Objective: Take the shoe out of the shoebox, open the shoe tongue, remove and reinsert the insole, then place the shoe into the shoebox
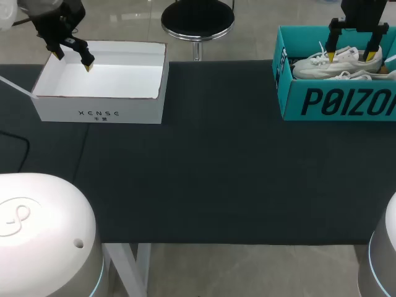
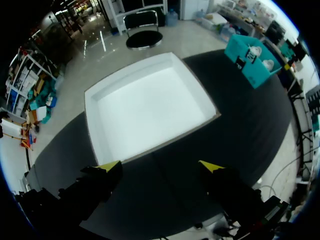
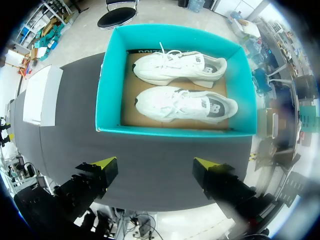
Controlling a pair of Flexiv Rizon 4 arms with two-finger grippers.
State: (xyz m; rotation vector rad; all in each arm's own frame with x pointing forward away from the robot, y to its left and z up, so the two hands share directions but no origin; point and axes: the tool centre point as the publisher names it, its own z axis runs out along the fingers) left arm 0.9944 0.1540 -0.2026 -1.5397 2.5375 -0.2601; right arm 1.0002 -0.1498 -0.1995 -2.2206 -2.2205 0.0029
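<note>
Your right claw (image 1: 351, 57) hangs open over the shoebox (image 1: 322, 102) at the surface's far right corner, poised for the shoes (image 3: 185, 105) inside; your left claw (image 1: 72, 61), also open, idles above the white box (image 1: 102, 111).

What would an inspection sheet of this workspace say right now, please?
Surface: black mat, flat, covering the table.
Job's things: teal shoebox, open, right rear; a white shoe lies inside beside a second shoe.
Clutter: white box, open and empty, left rear.
End effectors: left end effector open above the white box; right end effector open above the shoebox; neither holds anything.
Cables: thin dark line, likely a cable, near the mat's left edge.
Surroundings: nothing seen reaching over the table.
</note>
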